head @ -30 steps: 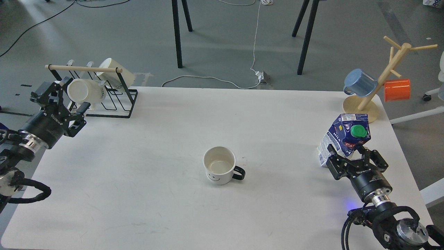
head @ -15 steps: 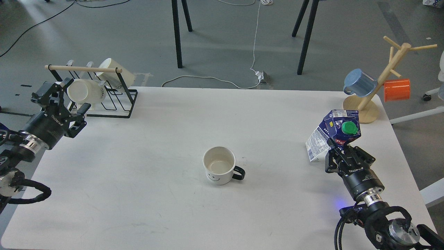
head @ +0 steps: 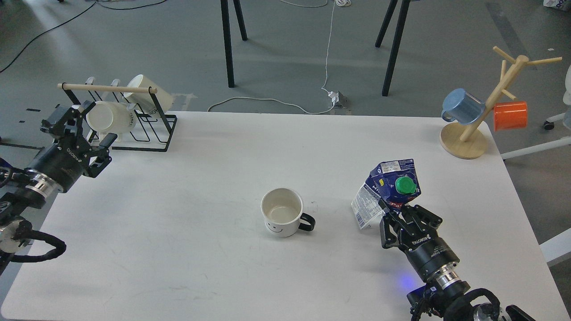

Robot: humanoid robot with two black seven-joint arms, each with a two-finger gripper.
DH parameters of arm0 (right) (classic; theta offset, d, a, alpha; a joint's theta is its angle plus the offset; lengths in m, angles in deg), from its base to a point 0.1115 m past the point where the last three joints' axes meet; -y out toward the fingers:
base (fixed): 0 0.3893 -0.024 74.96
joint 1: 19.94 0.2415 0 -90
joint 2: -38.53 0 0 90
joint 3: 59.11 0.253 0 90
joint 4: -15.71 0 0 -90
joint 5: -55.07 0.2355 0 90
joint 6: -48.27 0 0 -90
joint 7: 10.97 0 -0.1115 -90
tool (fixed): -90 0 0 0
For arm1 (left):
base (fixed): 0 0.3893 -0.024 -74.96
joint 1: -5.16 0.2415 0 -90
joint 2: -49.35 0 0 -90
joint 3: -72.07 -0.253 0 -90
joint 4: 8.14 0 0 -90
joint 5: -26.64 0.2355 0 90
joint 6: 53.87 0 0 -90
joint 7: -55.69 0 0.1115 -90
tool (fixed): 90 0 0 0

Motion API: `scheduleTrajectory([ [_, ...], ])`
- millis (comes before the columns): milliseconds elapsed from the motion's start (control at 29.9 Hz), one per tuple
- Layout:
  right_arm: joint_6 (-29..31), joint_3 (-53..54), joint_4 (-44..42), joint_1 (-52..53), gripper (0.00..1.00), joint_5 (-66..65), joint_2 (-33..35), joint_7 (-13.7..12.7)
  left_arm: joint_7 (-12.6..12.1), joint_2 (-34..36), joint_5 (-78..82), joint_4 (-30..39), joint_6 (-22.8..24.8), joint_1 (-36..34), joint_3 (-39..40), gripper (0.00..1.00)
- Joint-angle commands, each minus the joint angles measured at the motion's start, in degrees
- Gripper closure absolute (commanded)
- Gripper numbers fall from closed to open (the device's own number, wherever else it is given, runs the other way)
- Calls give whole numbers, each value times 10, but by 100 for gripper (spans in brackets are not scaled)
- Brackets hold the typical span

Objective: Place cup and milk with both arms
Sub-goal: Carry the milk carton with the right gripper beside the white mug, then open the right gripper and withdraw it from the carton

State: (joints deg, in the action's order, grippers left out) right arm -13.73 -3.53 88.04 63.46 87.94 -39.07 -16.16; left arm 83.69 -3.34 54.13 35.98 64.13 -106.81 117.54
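Observation:
A white cup (head: 283, 217) with a smiley face and black handle stands upright at the middle of the white table (head: 223, 147). My right gripper (head: 397, 209) is shut on a blue milk carton (head: 387, 189) with a green cap, holding it tilted to the right of the cup. My left gripper (head: 84, 129) is open and empty at the table's left edge, next to the mug rack.
A black wire rack (head: 127, 118) with two white mugs stands at the back left. A wooden mug tree (head: 484, 111) with a blue mug and an orange mug stands at the back right.
My right gripper has carried the milk carton left and toward the front, from the right edge to just right of the cup. The left arm has barely moved.

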Motion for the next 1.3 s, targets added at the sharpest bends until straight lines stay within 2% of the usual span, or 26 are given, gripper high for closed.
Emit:
scheduleTrajectory([
  [0,0,-10,-1,-6,72,-21,-18,0,0,1,0,0,0,0,0,3],
  [569,0,-16,-25,3,71,-34,-40,0,0,5,1,-1,0,3,0,2],
  [736,0,-17,-22,4,58,-34,-40,0,0,9,1,-1,0,14,1,2],
  [870,0,-17,-20,3,39,-33,-40,0,0,8,1,-1,0,14,1,2],
  [903,0,-17,-20,2,33,-33,-40,0,0,8,1,-1,0,14,1,2],
  [1003,0,-17,-18,-2,3,-34,-38,0,0,8,1,-1,0,14,1,2],
  [1271,0,-11,3,-39,2,-35,-3,-1,0,9,1,-1,0,14,1,2],
])
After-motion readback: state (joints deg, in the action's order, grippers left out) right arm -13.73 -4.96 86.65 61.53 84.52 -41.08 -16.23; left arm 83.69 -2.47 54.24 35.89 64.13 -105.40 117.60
